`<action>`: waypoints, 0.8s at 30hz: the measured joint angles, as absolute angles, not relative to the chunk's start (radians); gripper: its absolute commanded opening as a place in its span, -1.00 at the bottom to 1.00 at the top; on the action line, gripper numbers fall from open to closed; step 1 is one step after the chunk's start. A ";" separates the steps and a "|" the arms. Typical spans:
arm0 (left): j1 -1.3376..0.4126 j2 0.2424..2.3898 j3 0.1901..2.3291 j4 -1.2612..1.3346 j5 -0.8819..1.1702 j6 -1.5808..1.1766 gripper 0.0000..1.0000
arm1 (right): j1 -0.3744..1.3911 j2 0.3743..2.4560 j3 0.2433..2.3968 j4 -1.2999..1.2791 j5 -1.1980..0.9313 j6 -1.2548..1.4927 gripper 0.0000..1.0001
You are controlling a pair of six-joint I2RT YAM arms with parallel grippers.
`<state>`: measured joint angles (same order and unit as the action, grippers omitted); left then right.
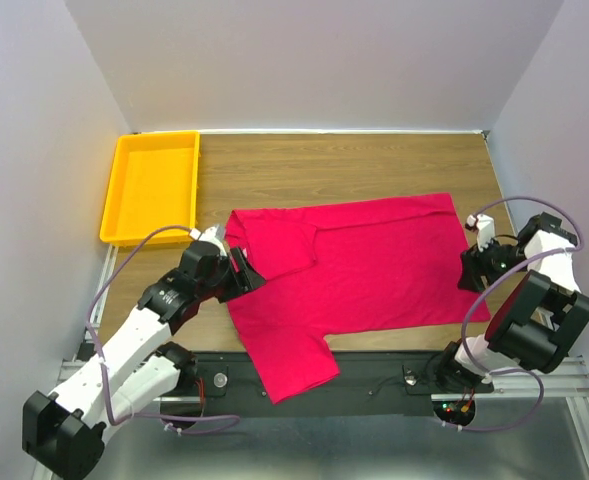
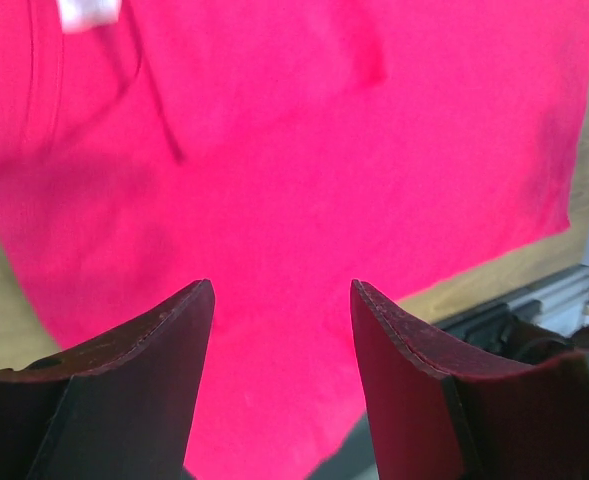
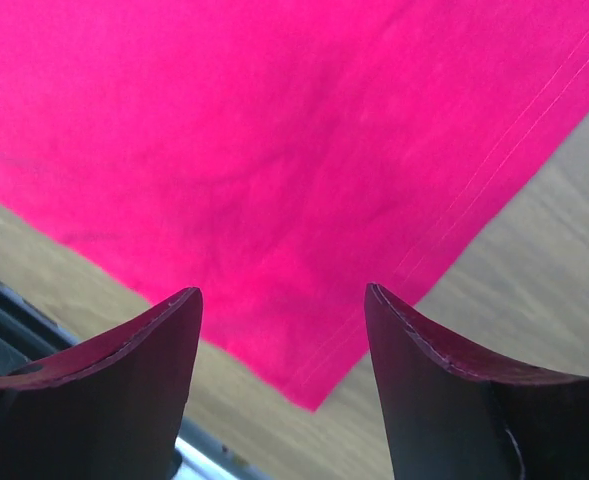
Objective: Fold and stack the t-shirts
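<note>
My left pincer point(image 2: 282, 285) and right pincer point(image 3: 282, 290) hang spread, empty, over the plain crimson-red cotton t-shirt point(image 1: 374, 260). Next I should pinch matching corners and lift evenly.

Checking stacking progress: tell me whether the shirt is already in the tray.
No, the shirt lies spread on the table, right of the tray and apart from it.
</note>
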<state>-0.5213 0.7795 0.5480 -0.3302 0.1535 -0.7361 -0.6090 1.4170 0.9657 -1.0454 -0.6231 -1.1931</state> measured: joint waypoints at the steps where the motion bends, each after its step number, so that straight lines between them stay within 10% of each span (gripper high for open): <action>1: -0.521 0.761 0.538 -0.360 0.161 -0.768 0.36 | -0.609 1.408 0.957 -1.056 -0.602 -1.205 0.45; 24: -0.522 0.893 0.569 -0.768 0.197 -1.019 0.28 | -0.609 1.354 0.867 -1.032 -0.448 -1.154 0.46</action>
